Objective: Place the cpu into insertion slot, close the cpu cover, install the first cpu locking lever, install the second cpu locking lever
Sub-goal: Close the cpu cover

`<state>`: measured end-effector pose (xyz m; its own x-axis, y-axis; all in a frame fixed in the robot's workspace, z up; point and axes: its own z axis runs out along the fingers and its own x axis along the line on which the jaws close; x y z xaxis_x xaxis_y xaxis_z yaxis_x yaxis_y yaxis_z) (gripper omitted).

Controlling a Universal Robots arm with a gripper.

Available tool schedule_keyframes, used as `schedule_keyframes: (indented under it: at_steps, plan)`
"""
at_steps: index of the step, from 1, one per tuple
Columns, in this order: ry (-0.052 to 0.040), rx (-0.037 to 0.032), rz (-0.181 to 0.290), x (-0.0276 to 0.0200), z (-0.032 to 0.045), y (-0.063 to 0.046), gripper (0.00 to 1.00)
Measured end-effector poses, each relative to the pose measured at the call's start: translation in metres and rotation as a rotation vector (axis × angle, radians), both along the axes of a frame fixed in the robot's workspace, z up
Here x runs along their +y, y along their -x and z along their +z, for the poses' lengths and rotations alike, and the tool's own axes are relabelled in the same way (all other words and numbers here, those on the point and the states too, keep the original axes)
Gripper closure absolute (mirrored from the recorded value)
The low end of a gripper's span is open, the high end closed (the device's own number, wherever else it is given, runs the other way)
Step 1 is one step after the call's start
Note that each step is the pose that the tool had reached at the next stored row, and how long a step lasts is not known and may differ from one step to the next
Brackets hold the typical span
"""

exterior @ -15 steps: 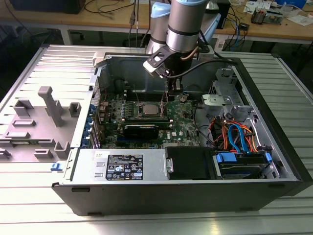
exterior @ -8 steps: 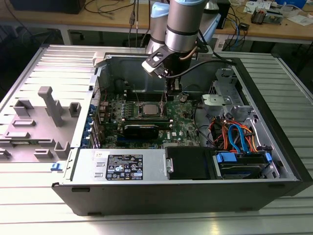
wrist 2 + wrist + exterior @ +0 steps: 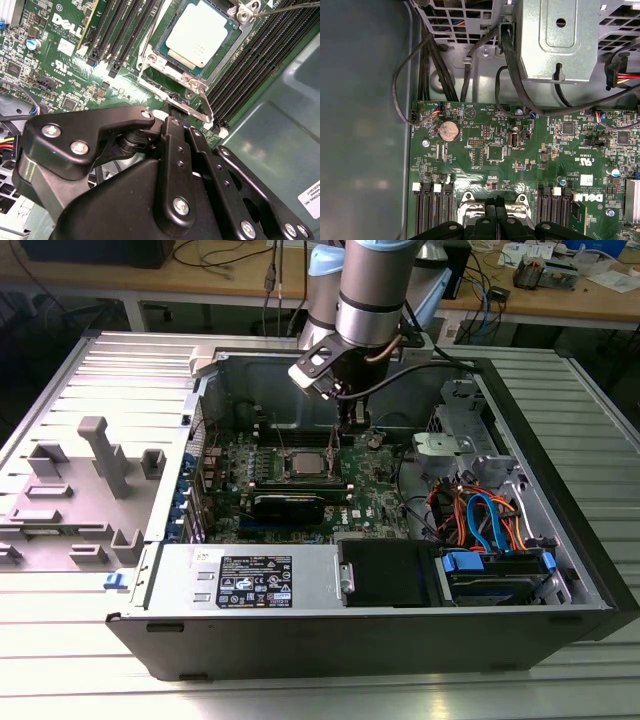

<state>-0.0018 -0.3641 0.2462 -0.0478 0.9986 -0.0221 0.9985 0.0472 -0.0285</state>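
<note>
DESKTOP ON THE BENCH: In the exterior view, an open desktop computer case [image 3: 400, 630] lies on its side across the centre of a ribbed metal tabletop [image 3: 300, 695]. At the left of the frame, a grey plate [image 3: 90, 502] carrying upright grey blocks [image 3: 100, 450] rests beside it.

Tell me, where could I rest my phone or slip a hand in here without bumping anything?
Bare ribbed table in front of the case, and at the exterior view's left beyond the grey fixtures. Inside it's crowded: cables, and the pincer over the motherboard.

Open computer case [image 3: 400, 635], green motherboard [image 3: 520, 165], 1 coin battery [image 3: 447, 130], likely data cables [image 3: 478, 518]
</note>
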Motion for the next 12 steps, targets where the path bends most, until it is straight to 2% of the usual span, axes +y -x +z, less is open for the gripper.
schedule_keyframes:
  at_steps: [12]
  plan:
    - [0.0,-0.0001,0.0,0.0,-0.0001,0.0038,0.89]
